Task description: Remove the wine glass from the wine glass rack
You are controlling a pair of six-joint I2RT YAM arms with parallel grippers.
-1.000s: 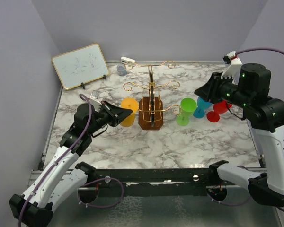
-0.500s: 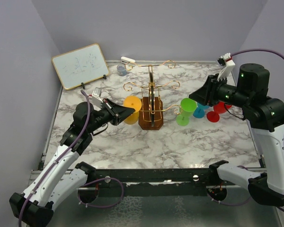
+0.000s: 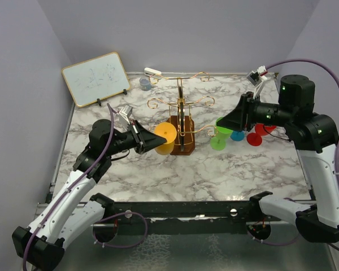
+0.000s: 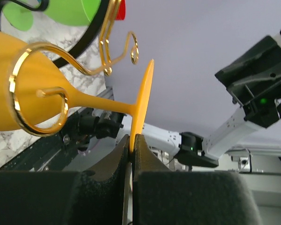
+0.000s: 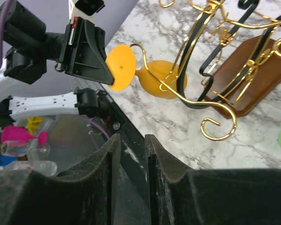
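the left end effector [image 3: 146, 141] is closed on the orange wine glass [image 3: 166, 135], just left of centre in the top view. in the left wrist view its two fingers [image 4: 113, 161] pinch the lower rim of the glass's round foot [image 4: 143, 101] at the bottom middle of the frame. the glass hangs upside down, foot up, bowl down toward the tabletop. its stem sits inside a curled gold arm of the rack, with the scroll looping in front of the bowl at the left of that view, so the glass is not yet free of the rack.

the rack stands on its brown block at the centre of the marble tabletop [image 3: 214, 169]. the right end effector [image 3: 219, 122] hovers just right of the rack, pointing toward it, partly covering a green glass [image 3: 218, 141]. in the right wrist view its fingers [image 5: 107, 154] stand slightly apart with nothing between them. a blue glass [image 3: 237, 135] and red glasses [image 3: 254, 139] stand at centre right. a whiteboard [image 3: 96, 78] leans at the upper left.
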